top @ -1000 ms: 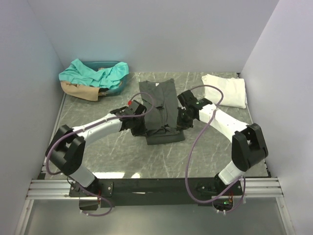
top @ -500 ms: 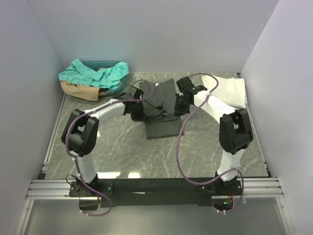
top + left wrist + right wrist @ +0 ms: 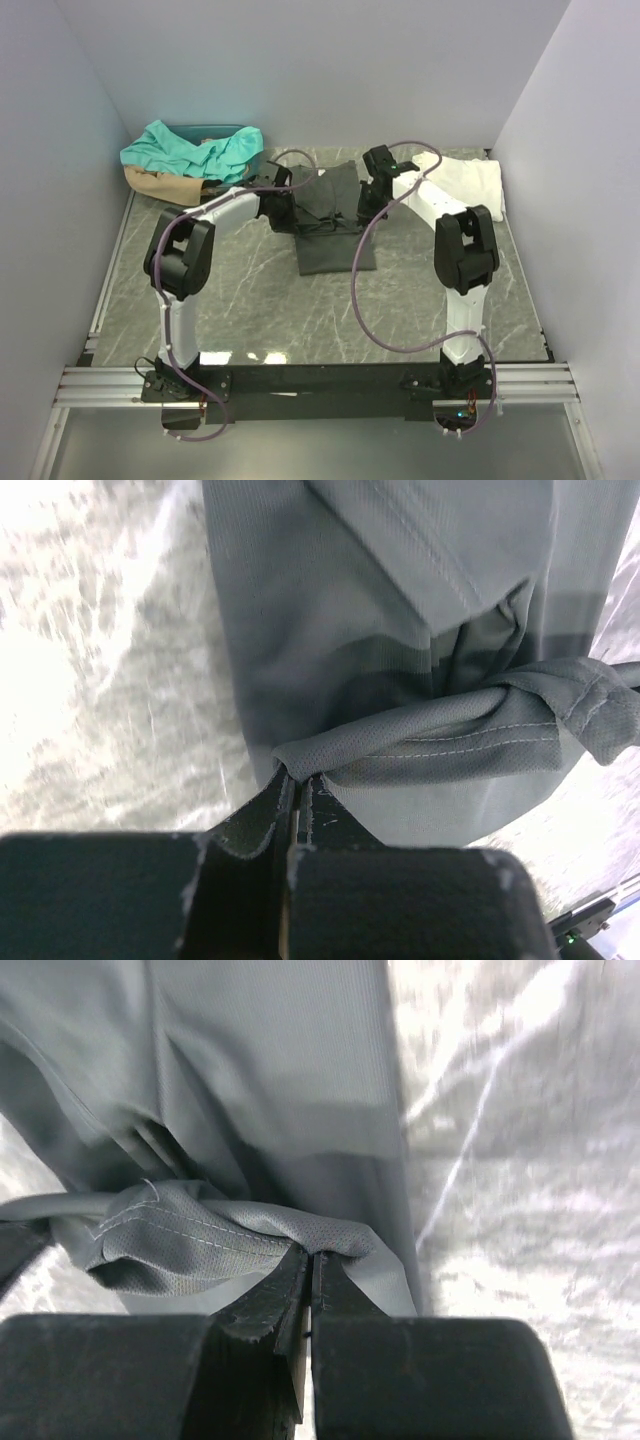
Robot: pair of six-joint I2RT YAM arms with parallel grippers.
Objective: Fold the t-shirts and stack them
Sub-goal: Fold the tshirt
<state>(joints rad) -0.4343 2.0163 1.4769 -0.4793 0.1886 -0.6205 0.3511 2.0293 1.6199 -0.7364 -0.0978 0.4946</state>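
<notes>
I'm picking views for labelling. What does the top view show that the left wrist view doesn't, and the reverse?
Top only: the white shirt, folded at back right, and the teal shirt and tan shirt, heaped at back left. Left wrist only: the stitched hem pinched in the shut left gripper. Both: the grey shirt on the marble table.

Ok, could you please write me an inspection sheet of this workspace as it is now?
Surface: grey marbled table.
Job's things: dark grey t-shirt mid-table, partly folded; white t-shirt folded at far right; teal t-shirt and tan t-shirt heaped in the bin, far left.
Clutter: nothing seen.
Grippers: left gripper and right gripper each shut on the dark shirt's hem.
Cables: purple cables loop along both arms.
Surroundings: plain white walls on three sides; metal rail at the near edge.
</notes>
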